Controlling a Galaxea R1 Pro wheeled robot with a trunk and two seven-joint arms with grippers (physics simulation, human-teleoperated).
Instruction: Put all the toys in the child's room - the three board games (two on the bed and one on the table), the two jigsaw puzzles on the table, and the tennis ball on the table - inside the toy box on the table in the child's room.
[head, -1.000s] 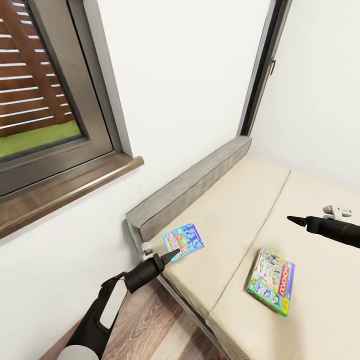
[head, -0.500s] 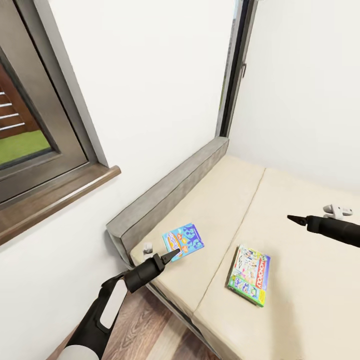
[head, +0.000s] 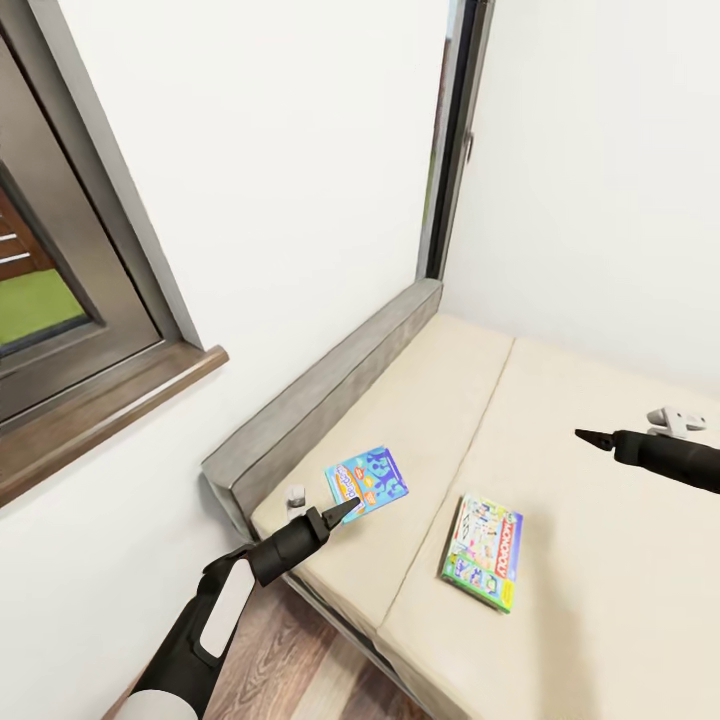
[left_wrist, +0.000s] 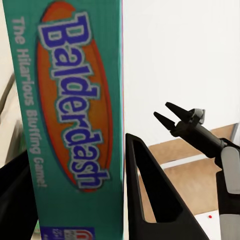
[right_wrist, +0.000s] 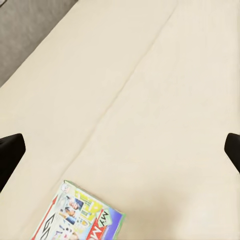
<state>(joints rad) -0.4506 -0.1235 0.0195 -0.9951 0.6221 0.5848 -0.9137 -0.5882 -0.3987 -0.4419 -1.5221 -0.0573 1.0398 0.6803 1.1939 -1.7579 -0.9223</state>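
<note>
My left gripper (head: 347, 507) is shut on the blue cartoon board game (head: 366, 481) and holds it in the air over the bed's near corner. In the left wrist view its teal "Balderdash" edge (left_wrist: 70, 115) stands between the black fingers (left_wrist: 150, 200). The green-edged Monopoly board game (head: 483, 551) lies flat on the beige mattress of the bed (head: 560, 400), and one corner of the box (right_wrist: 80, 212) shows in the right wrist view. My right gripper (head: 584, 435) hovers open above the mattress, right of and above the Monopoly box, holding nothing.
The bed's grey headboard (head: 330, 375) runs along the white wall. A window with a brown sill (head: 110, 400) is at the left and a dark frame (head: 450, 150) stands in the corner. Wood floor (head: 290, 660) lies below the bed's near edge.
The whole picture has shifted left, so the camera has turned. The window has slid partly out of frame and the Monopoly box sits further left. Both arms keep their places, the blue game still gripped.
</note>
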